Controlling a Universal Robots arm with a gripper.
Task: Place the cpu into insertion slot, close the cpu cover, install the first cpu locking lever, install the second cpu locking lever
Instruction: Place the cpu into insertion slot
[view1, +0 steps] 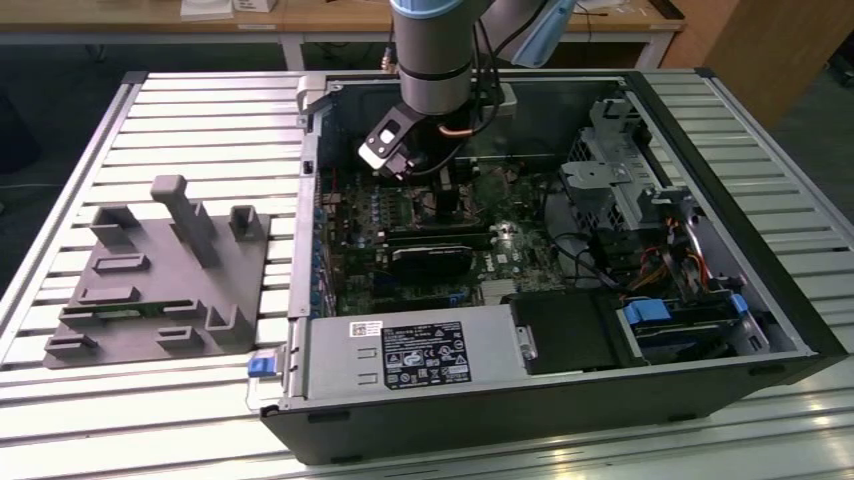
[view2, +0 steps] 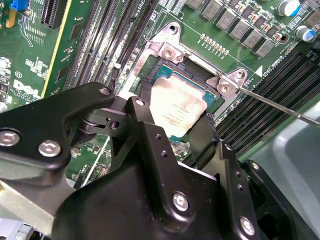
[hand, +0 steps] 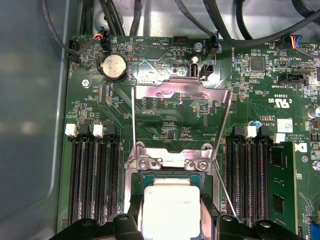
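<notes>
Right at the insertion slot (hand: 170, 176), one cpu (hand: 170, 210) has its pale metal top facing up. The claw (view2: 172, 107) is clenched on it, with a black finger (view2: 145, 97) against each of two opposite edges. I cannot tell whether the chip is seated or a touch above the socket: the claw's body covers its near edge in the second wrist view, and the first wrist view's frame cuts it off.

One cpu cover (hand: 175, 92) stands swung up from the slot, with green motherboard (hand: 165, 125) showing through its window. Two screws (hand: 145, 162) hold its hinge end. Two thin lever rods (hand: 133, 122) rise beside the cover, one on each side. Long black slots flank the socket on both sides, and one coin cell (hand: 114, 66) sits beyond the cover.

In the exterior view, the arm (view1: 434, 60) reaches down into one open computer case (view1: 747, 330) and stands in front of the socket area. The case rests on a slatted surface (view1: 200, 110). One grey fixture (view1: 160, 275) lies well apart, on the exterior view's left.
</notes>
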